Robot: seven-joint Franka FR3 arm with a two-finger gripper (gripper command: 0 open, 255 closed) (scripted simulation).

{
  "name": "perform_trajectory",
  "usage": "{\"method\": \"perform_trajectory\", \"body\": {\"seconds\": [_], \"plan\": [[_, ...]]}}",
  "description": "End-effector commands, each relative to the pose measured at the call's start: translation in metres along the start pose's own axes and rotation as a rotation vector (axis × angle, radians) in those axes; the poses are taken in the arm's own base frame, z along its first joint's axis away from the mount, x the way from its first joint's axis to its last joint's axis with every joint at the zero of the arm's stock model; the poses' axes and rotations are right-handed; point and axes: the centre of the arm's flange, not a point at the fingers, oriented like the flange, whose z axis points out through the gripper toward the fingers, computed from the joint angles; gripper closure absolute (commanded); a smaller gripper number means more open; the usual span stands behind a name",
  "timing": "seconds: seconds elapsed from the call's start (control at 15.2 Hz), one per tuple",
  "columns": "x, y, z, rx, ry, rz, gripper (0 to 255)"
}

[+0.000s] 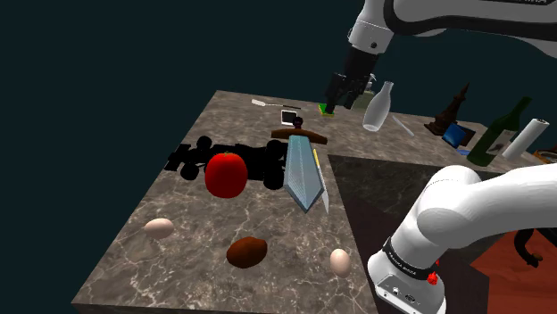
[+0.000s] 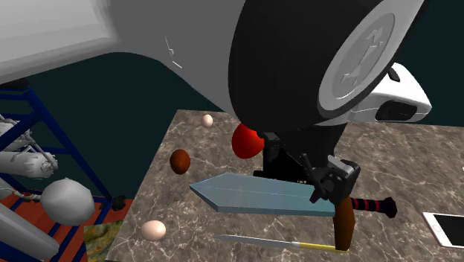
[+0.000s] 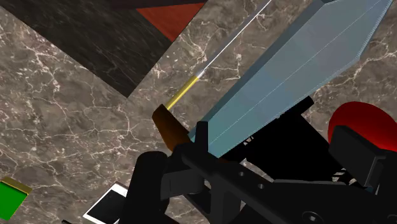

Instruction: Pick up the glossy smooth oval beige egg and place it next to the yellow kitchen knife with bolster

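Two beige eggs lie near the table's front: one (image 1: 160, 227) (image 2: 207, 120) toward the shoulder view's left, one (image 1: 340, 260) (image 2: 154, 229) near the stand. The thin knife (image 1: 320, 174) (image 2: 275, 242) with a yellow handle (image 3: 184, 93) lies beside a big blue-bladed sword (image 1: 303, 169) (image 2: 260, 195) (image 3: 299, 76). My gripper (image 1: 343, 93) (image 3: 254, 175) hangs open above the table's far end, over the sword's hilt, far from both eggs and holding nothing.
A red round fruit (image 1: 226, 174) (image 2: 245, 140) sits farther back, and a dark brown lump (image 1: 246, 252) (image 2: 180, 161) sits between the eggs. Black shapes (image 1: 223, 157) lie beside the sword. A white tablet (image 1: 290, 116), a clear bottle (image 1: 378, 107) and a green bottle (image 1: 498, 134) stand at the far end.
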Motion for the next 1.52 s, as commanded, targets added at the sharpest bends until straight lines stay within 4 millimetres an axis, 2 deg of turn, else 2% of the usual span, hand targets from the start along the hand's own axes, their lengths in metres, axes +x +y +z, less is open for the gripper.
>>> {"method": "perform_trajectory", "body": {"seconds": [0.0, 1.45], "plan": [[0.000, 0.000, 0.000, 0.000, 0.000, 0.000, 0], [0.029, -0.275, 0.123, -0.086, -0.020, 0.061, 0]]}}
